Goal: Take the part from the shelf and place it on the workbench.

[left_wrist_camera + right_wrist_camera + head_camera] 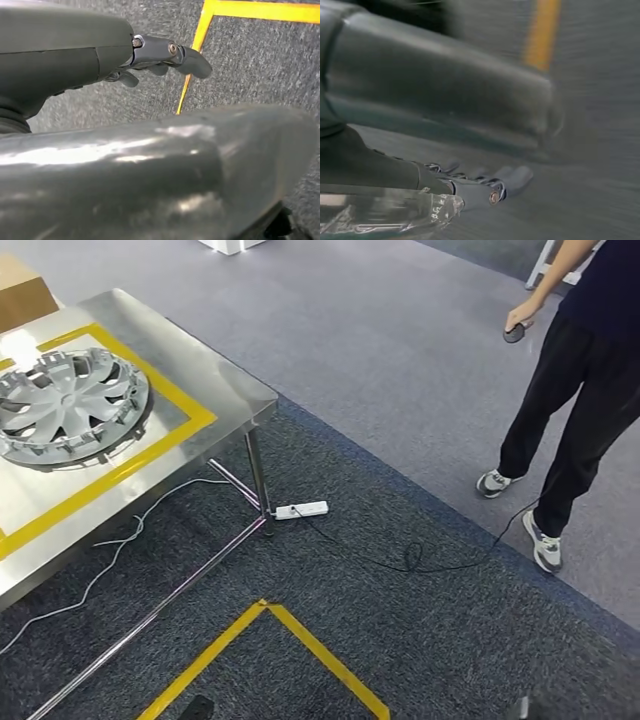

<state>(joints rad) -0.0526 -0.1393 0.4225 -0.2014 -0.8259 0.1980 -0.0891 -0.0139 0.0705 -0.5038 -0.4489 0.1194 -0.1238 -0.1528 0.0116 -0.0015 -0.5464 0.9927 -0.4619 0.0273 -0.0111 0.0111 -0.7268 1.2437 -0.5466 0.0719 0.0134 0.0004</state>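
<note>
Grey plastic wheel cover [69,405], round and spoked with a notched rim, lying flat on the brushed steel tabletop [219,380], inside the yellow tape border [181,400] and toward the left edge. Thin metal legs under the near corner, a white power strip [302,510] on the dark coarse carpet beside them, a black cable [411,558] curling away from it. More yellow tape [317,650] angled on the floor. Person in dark trousers [581,410] standing at the right, a small dark round object [515,333] in hand. Left robot hand [166,57] hanging over the carpet, dark fingers extended and empty. Right robot hand [486,187] blurred, fingers stretched out, nothing held.
</note>
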